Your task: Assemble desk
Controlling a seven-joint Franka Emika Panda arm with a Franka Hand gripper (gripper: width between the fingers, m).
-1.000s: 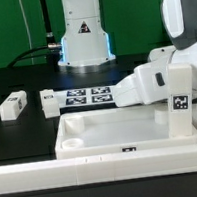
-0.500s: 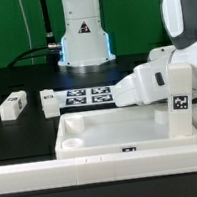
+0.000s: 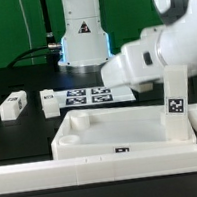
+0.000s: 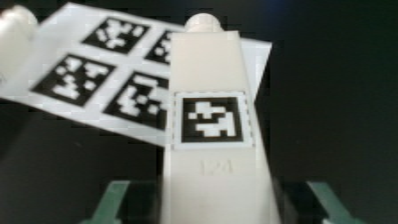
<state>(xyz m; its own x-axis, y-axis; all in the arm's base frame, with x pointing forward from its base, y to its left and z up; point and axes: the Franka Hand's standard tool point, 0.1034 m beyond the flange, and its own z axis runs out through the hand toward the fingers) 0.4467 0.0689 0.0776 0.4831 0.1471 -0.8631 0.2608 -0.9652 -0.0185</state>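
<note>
Where the wrist view looks along it, the leg runs straight out from between the two fingers of the tool. Its square tag faces the camera and its rounded end is farthest from the tool. A thin dark strip shows between the leg and each finger. That part of the picture is soft and cut off, so I cannot tell whether the tool presses the leg or stands just off it. Beyond the leg lies the marker board on the dark worktop.

From the exterior view, another leg stands upright at the desk top, by its near corner on the exterior view's right. The blurred arm hangs above and just left of that leg, and the tool is not clear there. The desk top lies near on the worktop, just behind the long white rail. A loose leg and a second loose leg lie farther off on the exterior view's left, the second just beside the marker board.
</note>
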